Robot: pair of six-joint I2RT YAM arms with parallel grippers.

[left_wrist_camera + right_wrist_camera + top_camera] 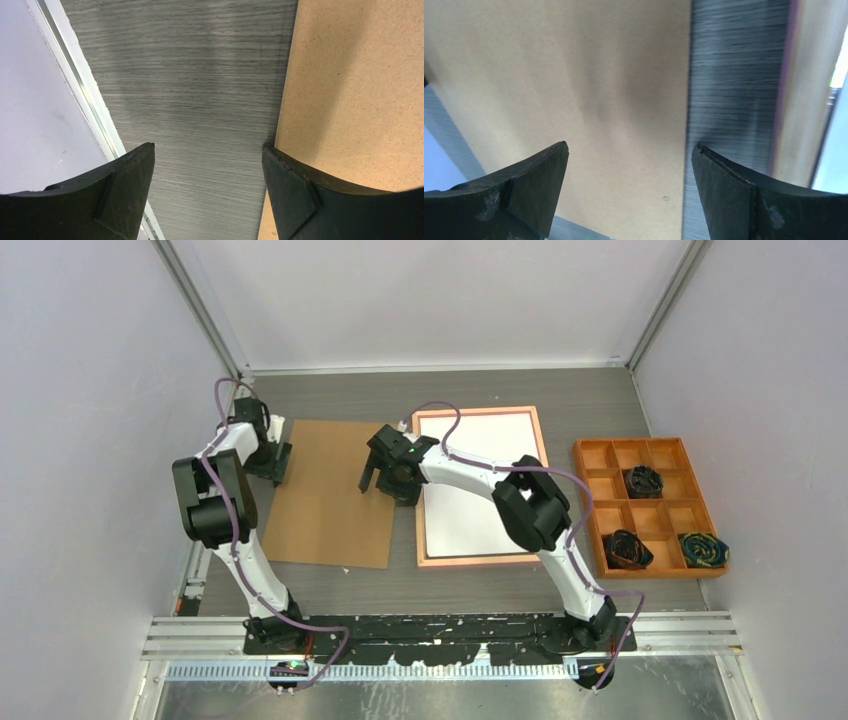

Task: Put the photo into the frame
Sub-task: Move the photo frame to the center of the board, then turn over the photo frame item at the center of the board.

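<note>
Right fingers, apart, straddle the backing board edge beside the frame; left fingers, apart, the opposite edge, likely to lift.

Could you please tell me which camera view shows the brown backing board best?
The top external view: it shows nearly the whole backing board lying flat. The left wrist view catches only a strip along its left edge; the right wrist view, a blurred stretch by its right edge.
</note>
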